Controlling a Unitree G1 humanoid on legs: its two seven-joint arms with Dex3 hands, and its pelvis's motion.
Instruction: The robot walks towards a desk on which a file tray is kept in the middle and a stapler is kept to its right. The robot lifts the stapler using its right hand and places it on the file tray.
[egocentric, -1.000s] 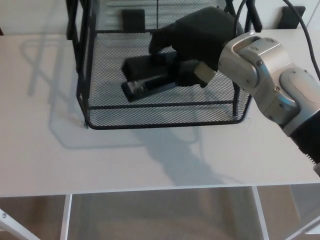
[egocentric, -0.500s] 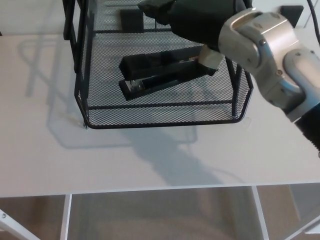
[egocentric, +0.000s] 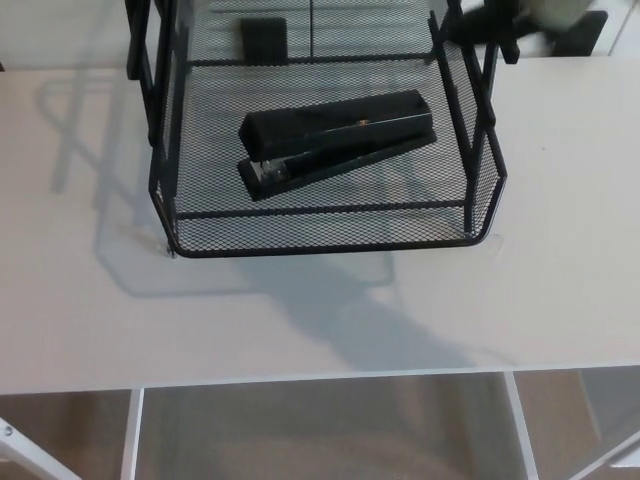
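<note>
the stapler (egocentric: 338, 140) lies free in the mesh file tray (egocentric: 320, 246), so placing looks done. the right hand (egocentric: 497, 25) is a blur at the top edge, open or closed i cannot tell. it need only pull clear.

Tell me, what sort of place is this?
Probably an office or a study corner. A black stapler lies in a black wire-mesh file tray, the kind used for papers, and the tray stands on a plain white desk.
</note>
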